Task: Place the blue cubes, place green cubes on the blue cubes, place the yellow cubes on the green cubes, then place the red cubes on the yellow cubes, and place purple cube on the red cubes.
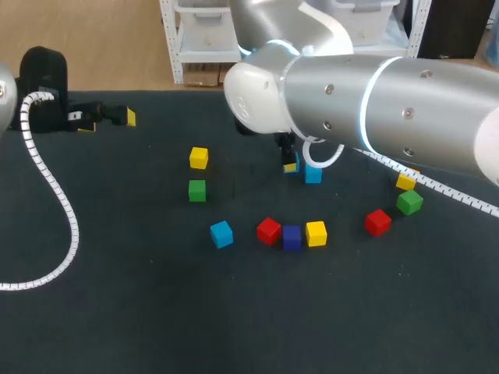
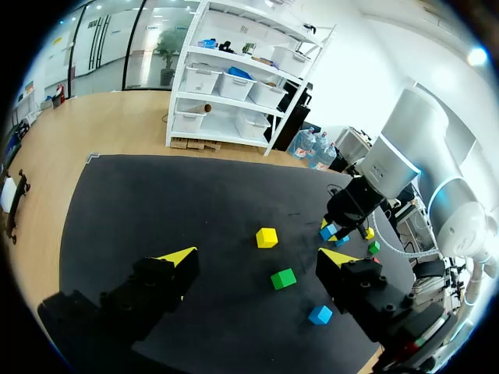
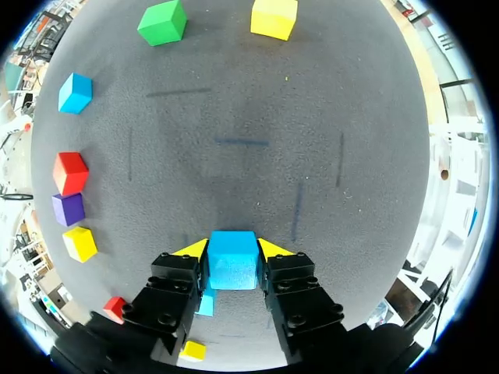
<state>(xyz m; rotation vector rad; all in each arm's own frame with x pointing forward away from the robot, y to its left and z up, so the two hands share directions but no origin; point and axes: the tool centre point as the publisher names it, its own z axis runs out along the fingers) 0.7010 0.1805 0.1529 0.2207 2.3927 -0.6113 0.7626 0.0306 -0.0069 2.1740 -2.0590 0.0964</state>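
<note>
My right gripper (image 3: 232,251) is shut on a blue cube (image 3: 232,261), with a yellow-tipped finger pressed against each side. In the head view this gripper (image 1: 291,164) is at the table's middle back, under the big arm. A second blue cube (image 1: 313,174) sits right beside it. A third blue cube (image 1: 221,234) lies left of a row made of a red cube (image 1: 268,231), the purple cube (image 1: 291,237) and a yellow cube (image 1: 316,233). My left gripper (image 1: 109,117) rests open at the far left back, with nothing between its fingers (image 2: 178,257).
A yellow cube (image 1: 199,157) and a green cube (image 1: 197,190) sit left of the middle. At the right lie a red cube (image 1: 377,222), a green cube (image 1: 409,202) and a yellow cube (image 1: 405,181). A white ribbed cable (image 1: 58,202) trails over the left of the dark mat.
</note>
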